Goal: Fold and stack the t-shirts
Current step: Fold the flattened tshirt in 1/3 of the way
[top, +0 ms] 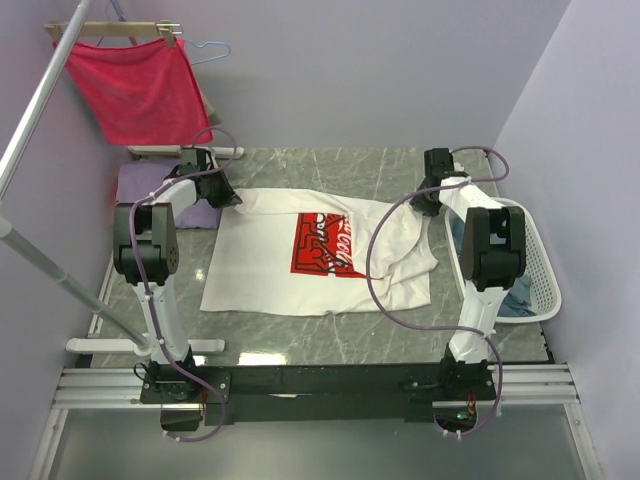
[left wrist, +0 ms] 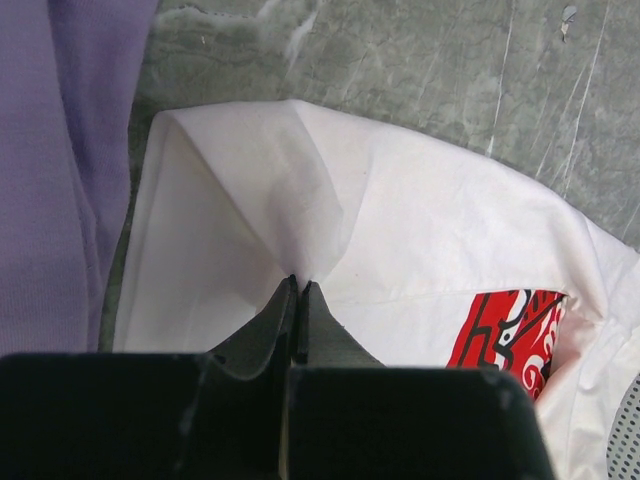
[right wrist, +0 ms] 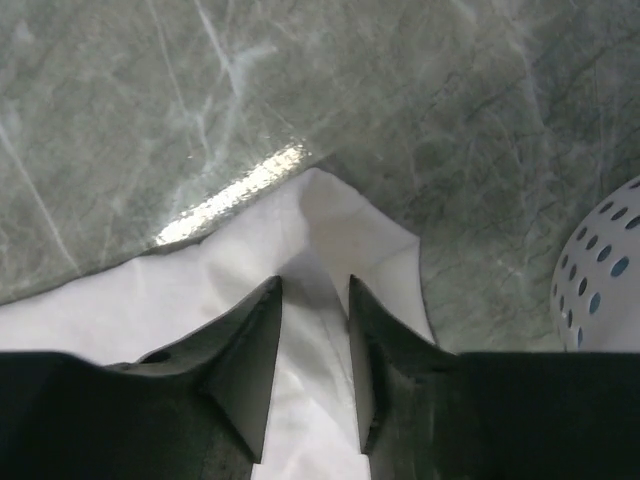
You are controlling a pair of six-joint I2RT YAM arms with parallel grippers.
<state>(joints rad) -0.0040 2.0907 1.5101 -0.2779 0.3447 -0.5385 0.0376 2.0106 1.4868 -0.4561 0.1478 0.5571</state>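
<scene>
the white t-shirt [top: 290, 290] lies spread on the table [top: 330, 340], print up. my left gripper [left wrist: 300, 284] is pressed together, pinching its far left corner. my right gripper [right wrist: 314, 290] stands spread astride the far right corner, gripping nothing yet. if it catches too little cloth, that corner could slip and the fold would skew.

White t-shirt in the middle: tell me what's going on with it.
The left gripper is shut on the far left corner of the white t-shirt, which lies spread print-up. The right gripper straddles its far right corner, jaws apart, not yet gripping. A lavender t-shirt lies beside it at far left.
</scene>
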